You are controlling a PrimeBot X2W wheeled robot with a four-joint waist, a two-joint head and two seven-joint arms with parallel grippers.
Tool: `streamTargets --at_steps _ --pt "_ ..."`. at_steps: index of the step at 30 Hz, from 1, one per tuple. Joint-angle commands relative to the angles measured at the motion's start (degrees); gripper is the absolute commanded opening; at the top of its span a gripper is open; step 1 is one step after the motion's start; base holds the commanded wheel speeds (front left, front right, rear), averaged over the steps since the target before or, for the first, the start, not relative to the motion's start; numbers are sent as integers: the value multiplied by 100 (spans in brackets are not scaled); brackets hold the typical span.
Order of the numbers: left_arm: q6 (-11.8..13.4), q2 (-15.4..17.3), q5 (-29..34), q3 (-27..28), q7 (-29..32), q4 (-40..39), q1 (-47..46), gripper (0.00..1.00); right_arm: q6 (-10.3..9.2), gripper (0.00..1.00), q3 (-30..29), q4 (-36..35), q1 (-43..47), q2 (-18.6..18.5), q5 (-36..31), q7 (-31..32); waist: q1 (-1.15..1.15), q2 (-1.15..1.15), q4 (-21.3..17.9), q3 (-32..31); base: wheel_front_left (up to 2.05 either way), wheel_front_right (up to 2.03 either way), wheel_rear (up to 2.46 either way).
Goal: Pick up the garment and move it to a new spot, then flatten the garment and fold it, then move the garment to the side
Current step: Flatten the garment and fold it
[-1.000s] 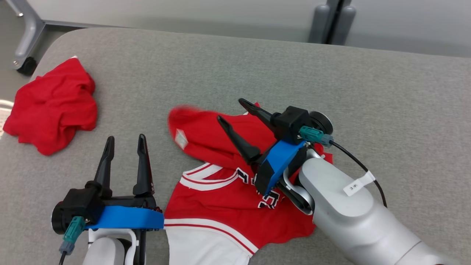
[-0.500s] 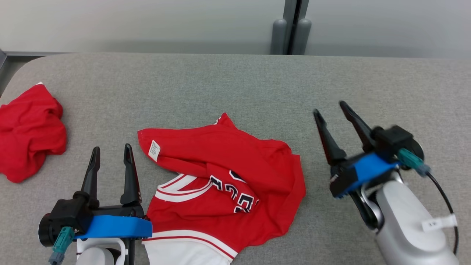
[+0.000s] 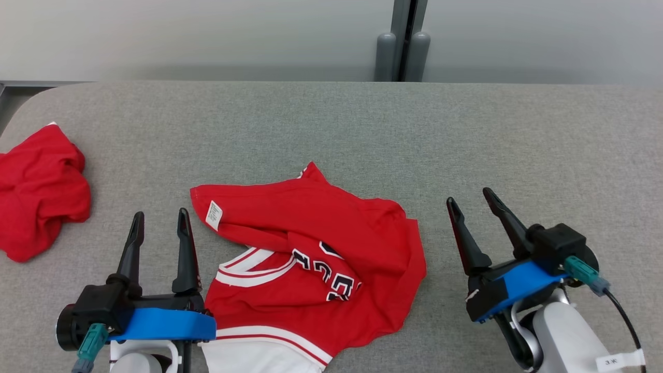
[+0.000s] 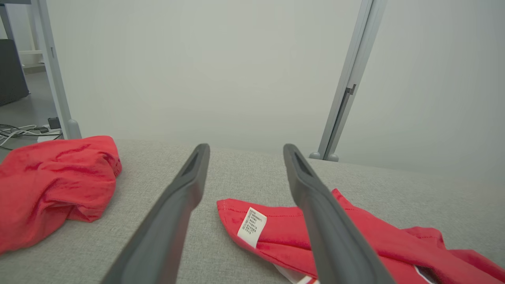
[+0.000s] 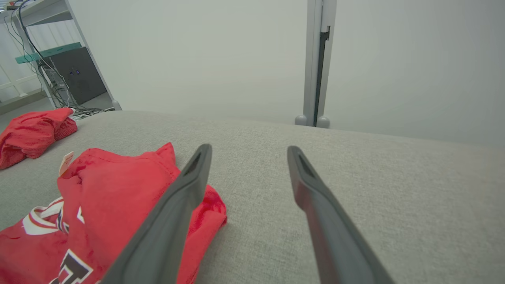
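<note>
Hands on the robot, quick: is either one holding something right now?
Left hand: open, holding nothing, beside the red jersey.
Right hand: open, holding nothing.

Crumpled red jersey (image 3: 321,248) on table

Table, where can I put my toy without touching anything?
Bare table runs along the far edge, behind the jersey, and across the right end past the right gripper. A narrower gap lies between the crumpled red cloth and the jersey. Crowded: near edge, around the left gripper.
</note>
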Motion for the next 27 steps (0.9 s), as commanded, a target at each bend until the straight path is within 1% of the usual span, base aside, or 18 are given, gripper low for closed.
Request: streamTargets --at_steps 1,4,6,12,15,18,19,20,21,24,27 --pt "-20 -2 29 -5 -28 -4 -58 100 3 100 27 45 -100 25 -19 21 1 1 23 8 0 0 0" --pt "-31 -2 34 -41 -28 5 -102 100 3 100 148 309 -294 118 -22 97 1 1 92 40 0 0 0" --pt "-40 -2 21 -70 -28 7 -118 100 3 100 197 605 -401 174 -20 153 1 1 147 73 0 0 0" --pt "-24 -1 -26 -117 -28 12 -157 100 3 100 290 1726 -786 311 -160 211 1 1 324 186 0 0 0" --pt "-2 -2 -64 -142 -28 -3 -196 100 3 100 379 2249 -874 376 -94 243 1 1 398 248 0 0 0" --pt "18 -2 -69 -133 -28 -11 -219 100 3 100 535 2596 -1011 404 2 165 1 1 429 291 0 0 0" --pt "18 -2 -74 -129 -28 -15 -221 100 3 65 601 2692 -1014 408 50 135 1 1 430 299 0 0 0" --pt "28 -2 -79 -123 -28 -21 -219 100 3 4 661 2775 -1020 411 93 97 1 1 425 305 0 0 0" --pt "34 -2 -83 -117 -28 -26 -213 100 3 0 730 2837 -1034 412 145 55 1 1 417 307 0 0 0" --pt "58 -2 -91 -89 -28 -26 -167 100 3 0 858 2876 -1055 416 303 -109 1 1 349 275 0 0 0" --pt "75 -2 -91 -72 -27 -34 -109 100 2 0 793 2742 -993 405 325 -246 1 1 236 219 0 0 0"
